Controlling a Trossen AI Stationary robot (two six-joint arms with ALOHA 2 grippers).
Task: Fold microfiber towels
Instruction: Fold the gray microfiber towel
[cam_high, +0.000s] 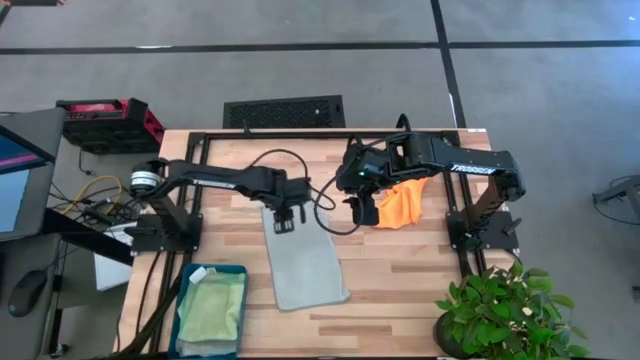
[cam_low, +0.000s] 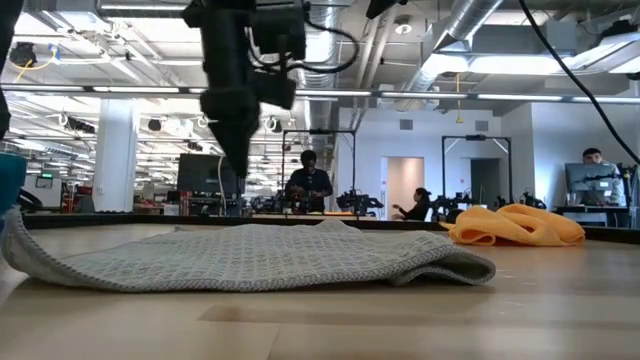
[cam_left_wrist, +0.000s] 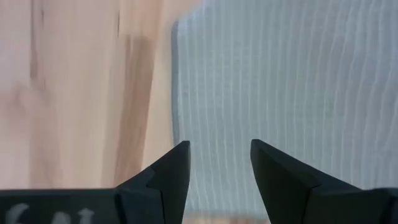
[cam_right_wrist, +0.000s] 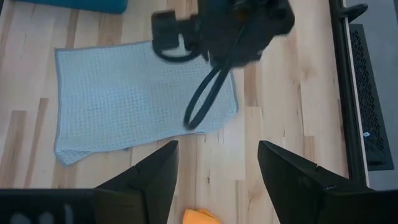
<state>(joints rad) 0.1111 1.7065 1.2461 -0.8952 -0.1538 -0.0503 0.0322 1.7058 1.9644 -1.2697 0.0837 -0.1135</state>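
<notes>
A pale grey-blue towel lies flat on the wooden table near its centre, a long rectangle that appears already folded once; the low view shows a doubled, rounded edge at its right end. The left gripper hovers over the towel's 12 o'clock end, its fingers spread apart and pinching nothing, their tips above the cloth's edge where it meets bare wood. The right gripper hangs at about 2 o'clock from the towel, fingers likewise spread and empty, just beside a crumpled orange towel that lies under that arm. A light green towel sits folded inside the teal bin at the towel's 8 o'clock. Judgement on handling: the waffle-weave cloth is thin, light and limp; it will sag and drape from any pinch and hold no shape of its own. The textured surface should grip well, though the lower layer may slide on the smooth wood. The soundest hold is at a corner or along the 12 o'clock edge, catching both layers together, so the fold carries over evenly toward 6 o'clock. The bunched orange towel will need spreading first.
</notes>
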